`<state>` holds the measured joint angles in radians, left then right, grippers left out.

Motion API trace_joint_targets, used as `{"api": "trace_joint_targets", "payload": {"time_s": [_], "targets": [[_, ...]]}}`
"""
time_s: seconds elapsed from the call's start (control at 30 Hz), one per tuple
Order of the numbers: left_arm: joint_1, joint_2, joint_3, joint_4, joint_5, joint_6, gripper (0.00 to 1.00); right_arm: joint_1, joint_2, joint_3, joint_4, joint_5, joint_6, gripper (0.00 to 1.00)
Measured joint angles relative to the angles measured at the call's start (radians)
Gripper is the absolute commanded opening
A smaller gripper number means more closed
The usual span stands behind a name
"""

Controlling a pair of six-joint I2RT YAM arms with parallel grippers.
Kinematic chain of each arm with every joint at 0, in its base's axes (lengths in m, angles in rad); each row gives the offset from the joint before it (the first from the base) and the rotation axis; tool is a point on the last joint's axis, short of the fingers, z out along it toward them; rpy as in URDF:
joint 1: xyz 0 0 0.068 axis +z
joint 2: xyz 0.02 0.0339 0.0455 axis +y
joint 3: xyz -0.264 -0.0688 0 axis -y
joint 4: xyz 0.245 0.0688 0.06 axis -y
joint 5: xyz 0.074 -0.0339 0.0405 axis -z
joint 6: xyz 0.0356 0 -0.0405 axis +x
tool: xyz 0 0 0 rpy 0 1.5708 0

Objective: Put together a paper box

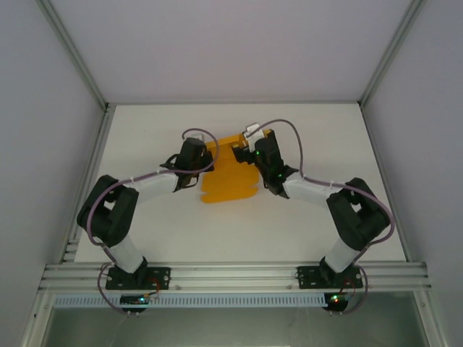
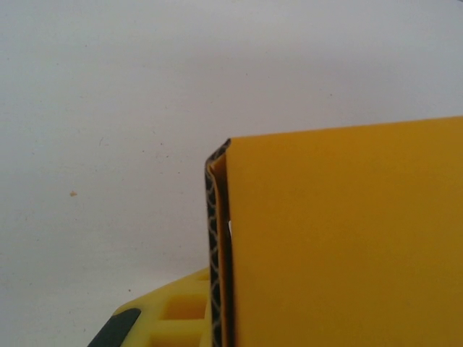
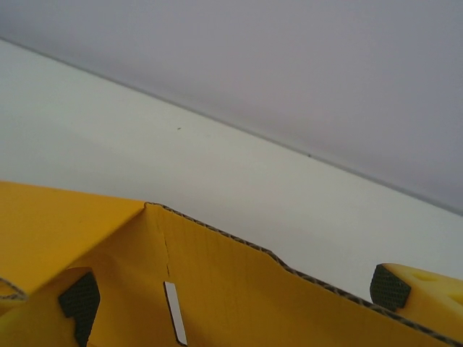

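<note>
Paper box [image 1: 228, 181] sits mid-tabletop [image 1: 145, 130], a bit toward the far edge. Its near part is flat on the surface and its far part is folded up between your two grippers. Your left gripper [image 1: 197, 155] is at the box's left side and your right gripper [image 1: 259, 150] is at its far right part, both right up against the card.

Left wrist view: a doubled-over wall of the box stands upright, with its corrugated cut edge toward the camera. One yellow finger [image 2: 177, 318] with a dark pad sits just left of that edge; touching or not, can't tell. The card hides the other finger, so you can't tell whether the left fingers are apart or clamped.

Right wrist view: your right fingers are wide apart and pinch nothing. One dark pad [image 3: 78, 300] lies in front of the box's inner face at the view's left. The other finger [image 3: 419, 293] sits behind the wall's top edge at the right. The wall runs across between them, with a small white strip [image 3: 173, 312] on it.
</note>
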<state>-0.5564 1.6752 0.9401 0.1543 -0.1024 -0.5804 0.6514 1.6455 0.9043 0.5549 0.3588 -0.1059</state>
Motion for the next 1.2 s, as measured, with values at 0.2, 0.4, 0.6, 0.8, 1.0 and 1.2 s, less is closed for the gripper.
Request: {"api": "trace_joint_targets", "payload": {"time_s": [0.2, 0.4, 0.6, 0.8, 1.0, 1.2], "targets": [[-0.001, 0.000, 0.004, -0.016, 0.012, -0.009, 0.00, 0.026, -0.100, -0.064, -0.087, 0.081, -0.001, 0.99], [0.000, -0.019, 0.007, -0.029, 0.024, 0.004, 0.00, -0.048, -0.367, -0.104, -0.434, 0.035, 0.129, 0.99], [0.007, -0.041, 0.011, -0.032, 0.037, 0.015, 0.00, -0.171, -0.471, -0.183, -0.612, -0.072, 0.246, 0.99], [0.007, -0.041, 0.012, -0.032, 0.068, 0.014, 0.00, -0.191, -0.370, -0.193, -0.607, -0.125, 0.308, 0.99], [0.007, -0.041, 0.012, -0.032, 0.095, 0.027, 0.00, -0.191, -0.276, -0.159, -0.547, -0.155, 0.309, 0.99], [0.019, -0.041, 0.012, -0.029, 0.095, 0.038, 0.00, -0.182, -0.220, -0.082, -0.537, -0.154, 0.239, 0.99]]}}
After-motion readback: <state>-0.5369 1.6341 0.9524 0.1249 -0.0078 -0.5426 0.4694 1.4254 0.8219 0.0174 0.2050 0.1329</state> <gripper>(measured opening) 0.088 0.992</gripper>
